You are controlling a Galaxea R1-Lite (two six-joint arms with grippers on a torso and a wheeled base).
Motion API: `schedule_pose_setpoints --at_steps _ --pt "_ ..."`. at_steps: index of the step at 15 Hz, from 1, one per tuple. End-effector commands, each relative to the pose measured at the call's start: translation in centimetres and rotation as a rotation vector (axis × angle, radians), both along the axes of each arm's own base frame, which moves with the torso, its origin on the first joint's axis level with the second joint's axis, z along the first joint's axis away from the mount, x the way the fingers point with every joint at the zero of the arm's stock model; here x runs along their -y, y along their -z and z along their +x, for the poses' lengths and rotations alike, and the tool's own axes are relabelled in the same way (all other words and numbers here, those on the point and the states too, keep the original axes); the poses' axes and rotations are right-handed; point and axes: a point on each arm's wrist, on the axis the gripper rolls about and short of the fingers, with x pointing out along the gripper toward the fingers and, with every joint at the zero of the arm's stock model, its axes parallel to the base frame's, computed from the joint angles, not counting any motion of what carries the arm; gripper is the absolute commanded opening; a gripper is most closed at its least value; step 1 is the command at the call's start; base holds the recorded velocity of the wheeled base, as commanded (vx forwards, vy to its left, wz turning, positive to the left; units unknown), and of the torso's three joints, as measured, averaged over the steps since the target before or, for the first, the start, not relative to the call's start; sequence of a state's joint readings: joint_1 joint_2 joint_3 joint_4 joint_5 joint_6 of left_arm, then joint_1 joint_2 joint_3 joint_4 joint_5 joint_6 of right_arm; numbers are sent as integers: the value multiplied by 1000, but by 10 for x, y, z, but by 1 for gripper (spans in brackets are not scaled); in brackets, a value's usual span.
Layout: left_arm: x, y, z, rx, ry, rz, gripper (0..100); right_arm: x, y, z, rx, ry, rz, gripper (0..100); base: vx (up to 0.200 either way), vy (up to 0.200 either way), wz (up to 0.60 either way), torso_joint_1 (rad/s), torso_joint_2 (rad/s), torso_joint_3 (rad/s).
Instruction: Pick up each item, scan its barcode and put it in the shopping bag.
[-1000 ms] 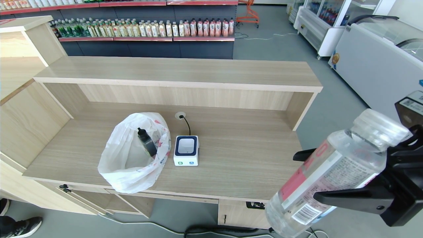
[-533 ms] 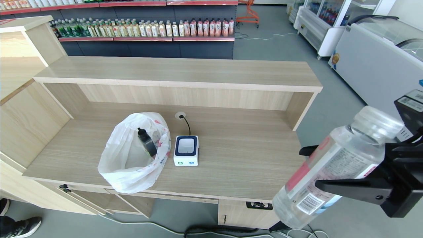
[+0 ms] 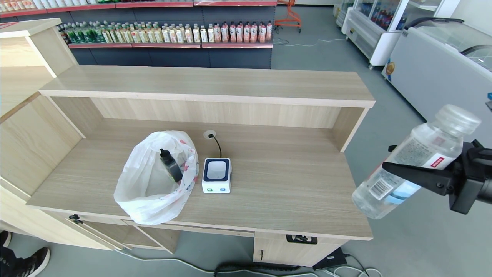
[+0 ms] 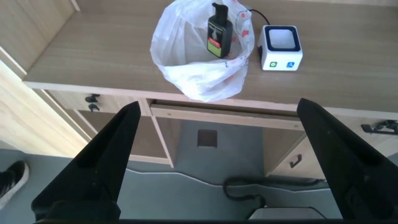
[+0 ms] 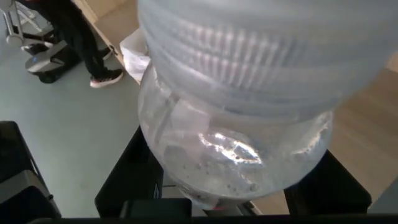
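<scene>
My right gripper [image 3: 417,169] is shut on a clear water bottle [image 3: 417,159], held tilted in the air off the counter's right end, cap up and barcode facing me. Seen from the right wrist, the bottle [image 5: 242,118] sits between the black fingers [image 5: 134,174]. A white shopping bag [image 3: 155,179] stands open on the wooden counter [image 3: 284,184] with a dark bottle [image 3: 170,165] inside. Right of it sits the white barcode scanner [image 3: 216,174]. My left gripper [image 4: 217,162] is open, above counter height, facing the bag [image 4: 199,59] and scanner [image 4: 281,46].
A raised back ledge [image 3: 207,82] runs along the back of the counter. A cable [image 3: 217,144] runs from the scanner to a hole behind it. Drink shelves [image 3: 169,34] stand beyond, freezers [image 3: 434,65] at the right. A person's shoe [image 3: 23,263] is at lower left.
My right gripper has carried the water bottle away to the right, so it looks smaller; its barcode still faces me. Bag, scanner and left arm are unmoved.
</scene>
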State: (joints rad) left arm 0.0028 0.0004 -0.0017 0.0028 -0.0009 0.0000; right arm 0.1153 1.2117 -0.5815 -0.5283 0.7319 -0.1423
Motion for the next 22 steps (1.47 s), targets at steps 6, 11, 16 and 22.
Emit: schedule_pose_setpoints --at_steps 6,11,16,22 --pt "0 0 0 0 -1 0 100 -9 5 15 -263 314 224 0 0 0 0 0 0 0" --pt "0 0 0 0 0 0 100 -40 15 20 -475 503 412 0 0 0 0 0 0 0" --pt "0 0 0 0 0 0 100 -55 18 22 -680 613 496 0 0 0 0 0 0 0" --pt "0 0 0 0 0 -2 100 -59 35 37 -726 730 499 0 0 0 0 0 0 0"
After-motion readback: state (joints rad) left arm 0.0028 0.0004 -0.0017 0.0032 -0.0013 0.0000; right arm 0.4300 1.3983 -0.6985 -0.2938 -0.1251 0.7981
